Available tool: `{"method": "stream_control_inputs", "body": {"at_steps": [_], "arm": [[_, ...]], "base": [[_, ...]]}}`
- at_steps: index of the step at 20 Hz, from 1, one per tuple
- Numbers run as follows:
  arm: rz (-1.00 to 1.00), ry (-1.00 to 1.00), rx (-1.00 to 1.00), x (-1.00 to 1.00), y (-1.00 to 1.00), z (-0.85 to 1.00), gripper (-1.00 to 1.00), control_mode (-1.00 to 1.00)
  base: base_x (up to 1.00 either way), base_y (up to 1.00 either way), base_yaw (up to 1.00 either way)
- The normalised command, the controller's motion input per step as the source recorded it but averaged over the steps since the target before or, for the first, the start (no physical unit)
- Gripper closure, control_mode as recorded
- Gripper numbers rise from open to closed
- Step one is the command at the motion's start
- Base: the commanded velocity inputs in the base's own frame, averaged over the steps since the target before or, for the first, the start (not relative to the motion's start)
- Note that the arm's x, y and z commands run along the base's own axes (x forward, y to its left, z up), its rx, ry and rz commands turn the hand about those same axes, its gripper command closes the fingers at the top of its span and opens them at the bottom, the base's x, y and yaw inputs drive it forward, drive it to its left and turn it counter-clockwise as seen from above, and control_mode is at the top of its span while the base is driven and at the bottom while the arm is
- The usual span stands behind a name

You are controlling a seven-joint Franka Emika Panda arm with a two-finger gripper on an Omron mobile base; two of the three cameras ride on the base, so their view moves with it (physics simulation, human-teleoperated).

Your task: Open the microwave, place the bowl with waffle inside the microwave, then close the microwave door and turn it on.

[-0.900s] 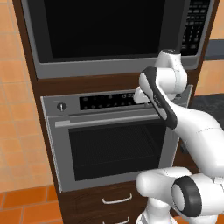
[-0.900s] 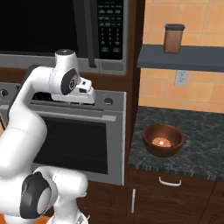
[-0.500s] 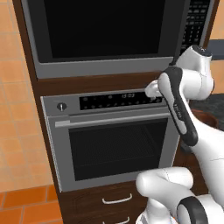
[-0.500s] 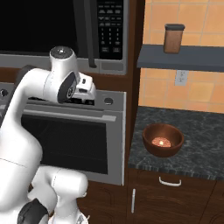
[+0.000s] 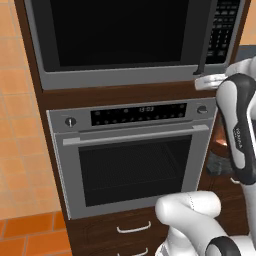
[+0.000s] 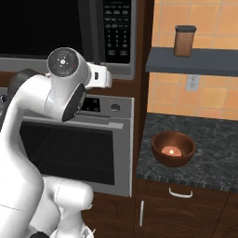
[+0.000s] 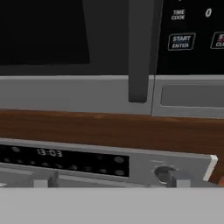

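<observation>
Reddish-brown bowl [image 6: 173,148] sits on the dark speckled surface [image 6: 214,153], right of the oven [image 5: 132,155]. We see one pale, round-edged item inside it, near the bottom centre; too small to make out in detail. One brown canister [image 6: 184,40] with a dark lid stands on the grey shelf [image 6: 195,61] above that surface; its contents are hidden.

We note the microwave [image 5: 130,42] is built in above the oven, with its door [image 5: 117,35] closed flat and the black glass showing nothing inside. The dark vertical handle [image 7: 139,52] runs down the door's right edge, with the keypad [image 6: 117,28] just right of it; the START/ENTER key is legible in the hand view.

End effector [image 7: 109,181]: two finger tips [image 7: 43,180] rise at the bottom of the hand view, well apart, spread wide with nothing between them. It looks at the lower end of the handle and the wood strip under the microwave, with the oven display strip just below. In the left base view the white hand [image 5: 210,81] sits at the microwave's lower right corner, just below the handle. The bowl lies well apart from the end effector, lower and off to the right, past the cabinet edge.

Counts: one microwave, one oven, one bowl, one canister, two oven knobs [image 5: 70,121], two drawer pulls under the oven [image 5: 133,228].
</observation>
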Motion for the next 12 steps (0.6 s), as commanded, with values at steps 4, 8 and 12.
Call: {"method": "stream_control_inputs", "body": {"at_steps": [4,8,12], "arm": [[-0.16,-0.09,0.0,0.19,-0.07,0.88,-1.0,-1.0],[-0.12,0.12,0.0,0.33,0.0,0.51,-1.0,-1.0],[0.0,0.03,0.0,0.07,0.0,0.0,-1.0,-1.0]], "base": [[0.0,0.0,0.0],[0.0,0.0,0.0],[0.0,0.0,0.0]]}}
